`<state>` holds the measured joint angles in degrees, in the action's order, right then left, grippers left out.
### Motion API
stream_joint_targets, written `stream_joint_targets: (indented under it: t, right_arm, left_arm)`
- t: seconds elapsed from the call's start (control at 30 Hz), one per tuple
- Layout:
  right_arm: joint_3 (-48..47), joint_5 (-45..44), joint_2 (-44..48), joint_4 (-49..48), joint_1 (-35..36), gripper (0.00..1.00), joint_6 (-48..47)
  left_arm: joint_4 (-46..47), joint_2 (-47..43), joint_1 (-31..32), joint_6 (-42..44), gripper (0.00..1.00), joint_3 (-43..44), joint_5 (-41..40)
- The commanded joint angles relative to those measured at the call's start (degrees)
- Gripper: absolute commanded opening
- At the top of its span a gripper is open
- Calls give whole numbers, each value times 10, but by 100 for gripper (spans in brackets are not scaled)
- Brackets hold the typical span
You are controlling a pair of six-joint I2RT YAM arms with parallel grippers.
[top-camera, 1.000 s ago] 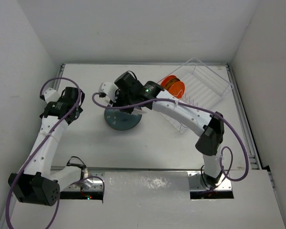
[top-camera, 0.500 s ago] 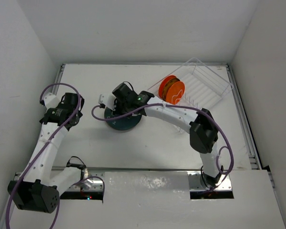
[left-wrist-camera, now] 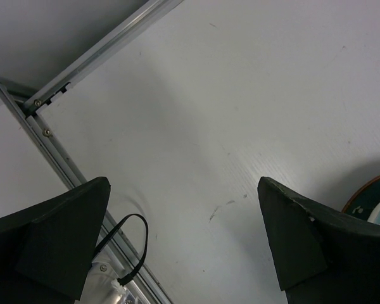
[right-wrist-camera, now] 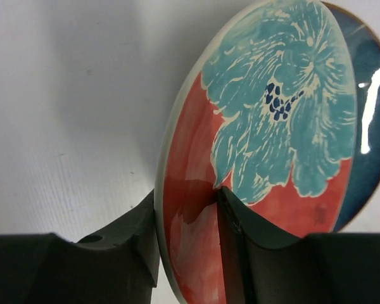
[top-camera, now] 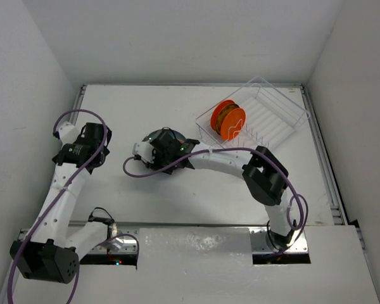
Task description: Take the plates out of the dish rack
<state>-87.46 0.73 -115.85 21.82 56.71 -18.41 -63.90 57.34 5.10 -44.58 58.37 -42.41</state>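
Note:
My right gripper [right-wrist-camera: 187, 193] is opening around the rim of the large red plate with the teal-white flower [right-wrist-camera: 272, 126], which is tilted on edge. The dark teal plate [right-wrist-camera: 370, 145] lies flat on the table just behind it. In the top view my right gripper [top-camera: 154, 152] is low over the teal plate [top-camera: 164, 135] and hides the red plate. Three small plates stand upright in the clear dish rack [top-camera: 278, 117]: two plain orange ones [top-camera: 235, 125] and an amber one [top-camera: 220, 113] between them. My left gripper [left-wrist-camera: 183, 190] is open and empty, left of the plates [top-camera: 94, 140].
A metal rail [left-wrist-camera: 57, 171] runs along the table's left edge, with a black cable loop [left-wrist-camera: 130, 244] beside it. The teal plate's rim [left-wrist-camera: 370, 201] shows at the right of the left wrist view. White walls close the table in on three sides.
My right gripper has carried the red plate nearer, down over the teal plate, uncovering the rack's small plates. My left arm shifted slightly, then held still.

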Motion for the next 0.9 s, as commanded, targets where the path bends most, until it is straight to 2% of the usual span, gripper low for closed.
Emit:
stream_joint_targets:
  t: [0.0, 0.17, 0.2, 0.33, 0.6, 0.67, 0.7, 0.8, 0.87]
  right_arm:
    - [20, 17, 10, -65, -7, 36, 49]
    - [58, 32, 10, -97, -7, 48, 80]
    - [60, 37, 6, -99, -8, 56, 85]
    - [55, 24, -8, -98, -10, 69, 94]
    - [-6, 33, -20, -68, -35, 76, 125]
    - [-23, 48, -17, -53, -43, 88, 142]
    - [-31, 52, -16, -42, -46, 99, 149]
    - [-74, 79, -2, 12, -54, 99, 158]
    - [-74, 85, 44, 27, -65, 99, 184]
  left_arm:
    - [24, -22, -8, 15, 100, 6, -11]
    - [39, -26, -8, 26, 100, 0, -5]
    - [45, -26, -8, 29, 100, -4, -1]
    - [64, -23, -8, 43, 100, -11, 16]
    - [88, -14, -8, 66, 100, -1, 32]
    - [92, -10, -8, 69, 100, -1, 37]
    - [94, -8, -8, 70, 100, 0, 39]
    - [98, 1, -8, 76, 100, 6, 50]
    - [102, 6, -9, 90, 100, 14, 58]
